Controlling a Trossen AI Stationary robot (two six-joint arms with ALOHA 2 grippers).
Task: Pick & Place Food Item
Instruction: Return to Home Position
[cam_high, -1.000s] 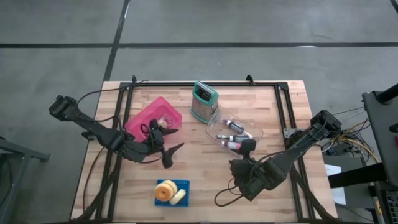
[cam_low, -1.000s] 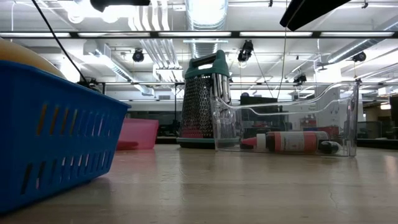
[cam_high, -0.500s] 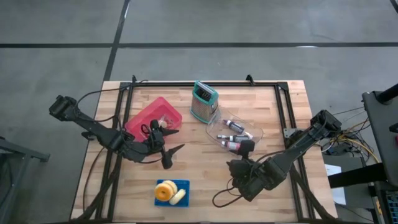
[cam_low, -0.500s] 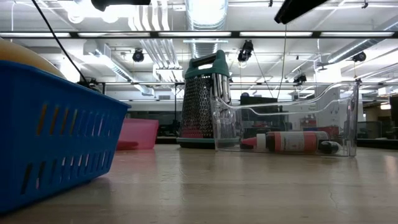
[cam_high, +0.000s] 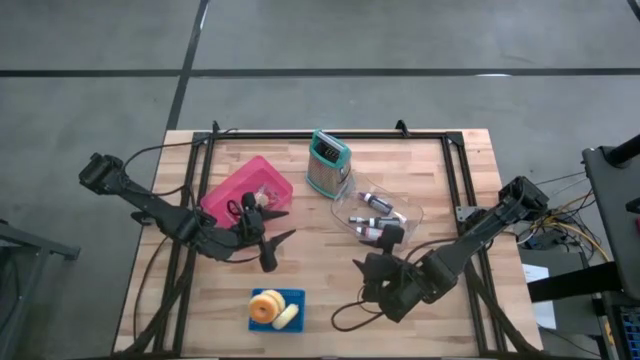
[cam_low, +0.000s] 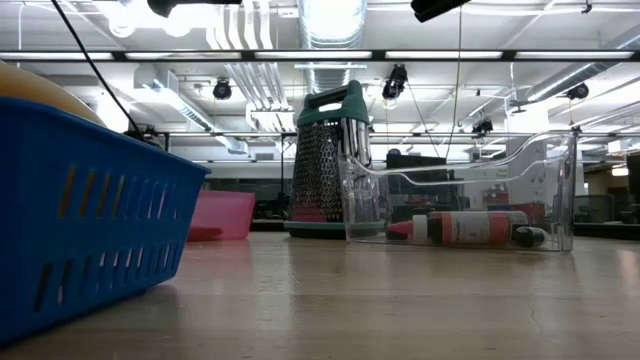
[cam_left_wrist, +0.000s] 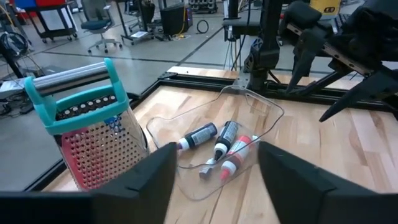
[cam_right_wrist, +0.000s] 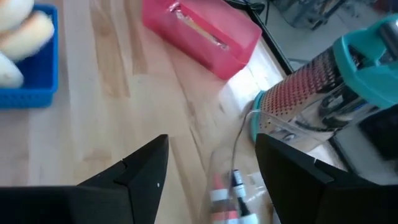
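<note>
Wooden tabletop (cam_high: 320, 255): your donuts (cam_high: 265, 306) sit in the blue bin (cam_high: 298, 296) at the near edge. Your left gripper (cam_high: 277, 250) hangs just beyond it, fingers apart. Your right gripper (cam_high: 363, 281) is to the bin's right, fingers also spread.

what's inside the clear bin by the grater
In the clear bin, small bottles lie flat: two dark, the others reddish with white caps. Whatever sits under them is hidden.

Table (cam_high: 330, 285) (blue bin (cam_high: 296, 297), pink bin (cam_high: 233, 190), grater (cam_high: 327, 165), tray (cam_high: 413, 212))
</note>
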